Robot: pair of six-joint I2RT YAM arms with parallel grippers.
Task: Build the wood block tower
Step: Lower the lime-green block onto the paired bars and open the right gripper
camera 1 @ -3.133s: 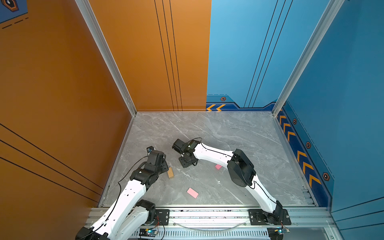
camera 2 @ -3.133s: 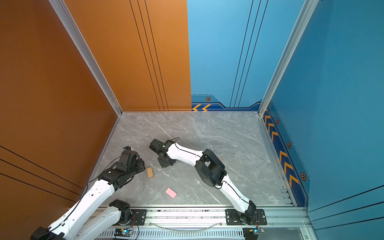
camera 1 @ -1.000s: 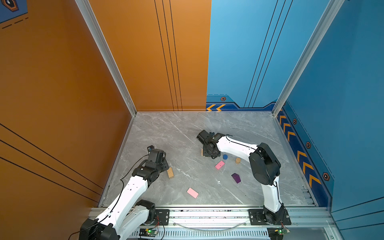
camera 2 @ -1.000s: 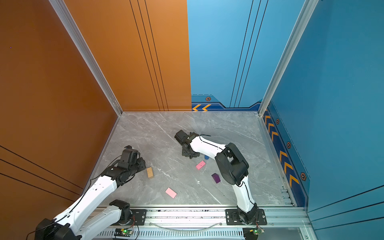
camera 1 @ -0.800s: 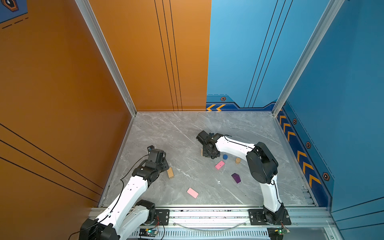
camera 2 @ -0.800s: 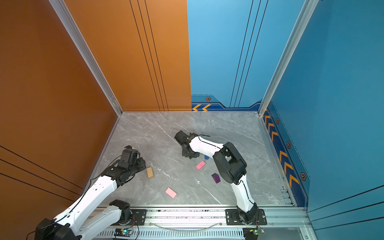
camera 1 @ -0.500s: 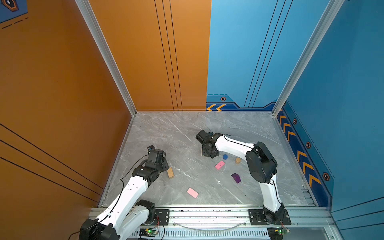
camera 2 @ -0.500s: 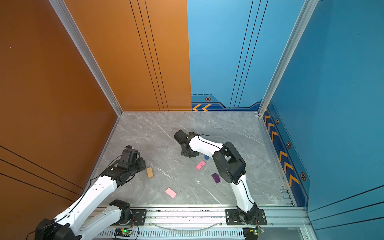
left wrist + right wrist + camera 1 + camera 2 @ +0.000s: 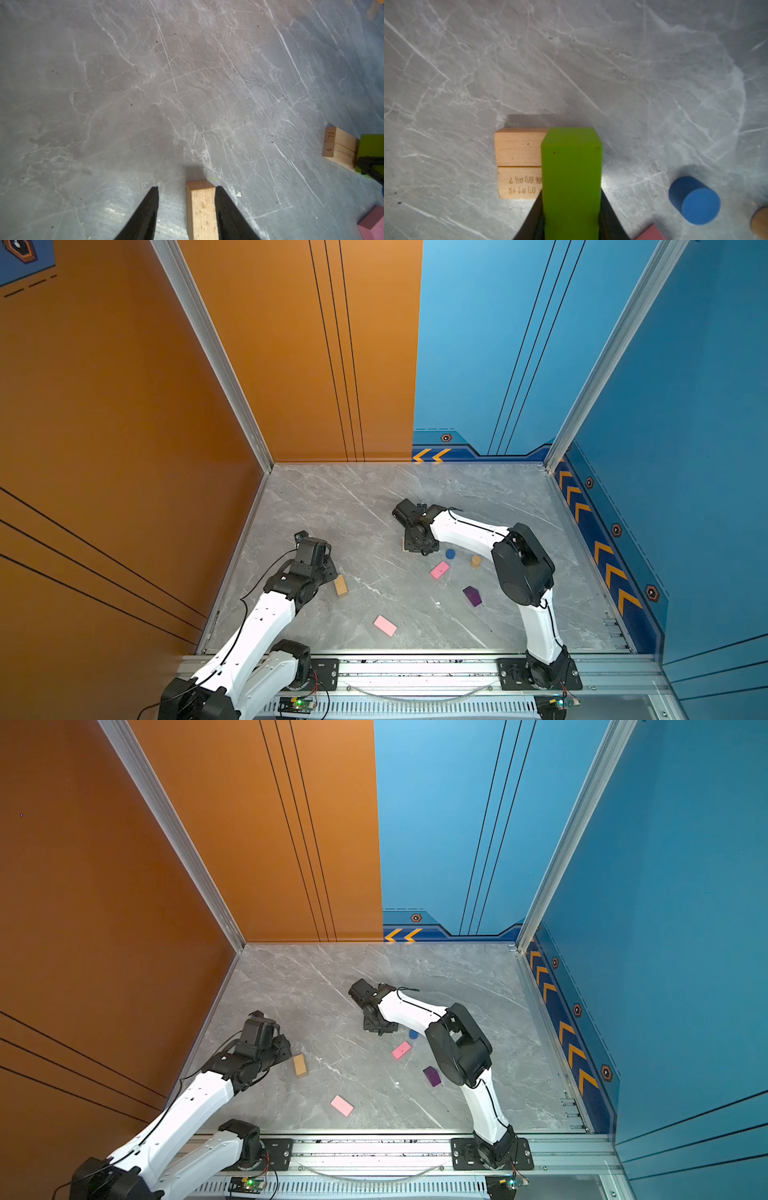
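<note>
Plainly the build is at an early stage. The tower [image 9: 519, 162] is so far just two tan bars [image 9: 338, 145] lying flat, side by side and touching, a little behind the middle of the grey bench [image 9: 353, 506]. The right claw [image 9: 572, 207] is clamped on a lime-green bar [image 9: 571, 164] and holds it crosswise over the end of that pair toward the right edge. Whether the green bar already rests on the wood, I cannot tell. The step in hand looks like laying the second layer. To my eye the next move calls for settling the bar squarely across both tan bars, then parting the jaws without nudging the base.

Over by the left edge, the left claw [image 9: 187, 188] hovers with its jaws apart above a loose tan bar [image 9: 202, 209] that lies on the bench. Both fingers are clear of the bar, so nothing is gripped. It would have to close before any lift.

The other pieces lie loose between the base and the front edge. A blue cylinder [image 9: 450, 553] and a tan cylinder [image 9: 476, 561] sit just beside the right claw. A pink slab [image 9: 439, 570] and a purple peaked block [image 9: 472, 596] lie a little further forward. A second pink slab [image 9: 385, 625] is nearest the front edge.
</note>
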